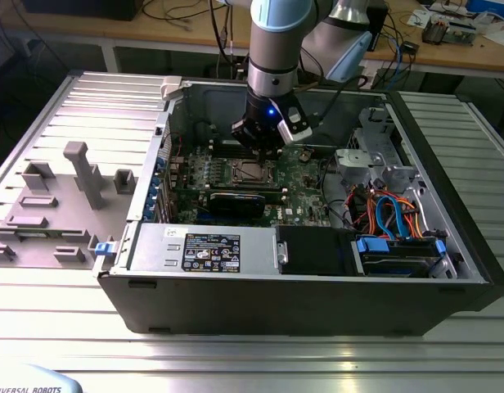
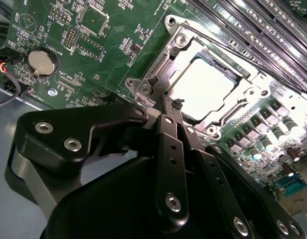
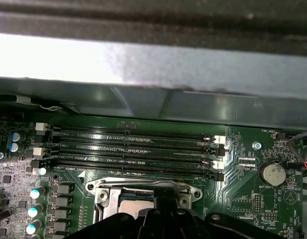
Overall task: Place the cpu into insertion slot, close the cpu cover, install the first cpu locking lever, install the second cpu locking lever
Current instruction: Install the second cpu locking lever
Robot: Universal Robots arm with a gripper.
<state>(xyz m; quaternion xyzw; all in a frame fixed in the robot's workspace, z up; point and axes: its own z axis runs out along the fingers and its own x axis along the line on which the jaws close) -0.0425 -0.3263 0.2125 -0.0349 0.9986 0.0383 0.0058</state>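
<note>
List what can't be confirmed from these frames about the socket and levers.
- Locking levers: latched or free cannot be told; in the second wrist view the gripper covers the near edge of the cpu cover.
- The cpu: glare washes out its top, so seating detail is unreadable.
- First wrist view: the gripper linkage hides most of the insertion slot.
- Exterior view: the socket is too small.

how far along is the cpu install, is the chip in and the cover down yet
Done, by the look of it: the cpu lies in the insertion slot, and the cpu cover lies flat around it. In hand: the gripper is at the cover's edge, fingers shut with nothing visibly between them. Left: the locking levers; whether either is latched cannot be told from these views.
</note>
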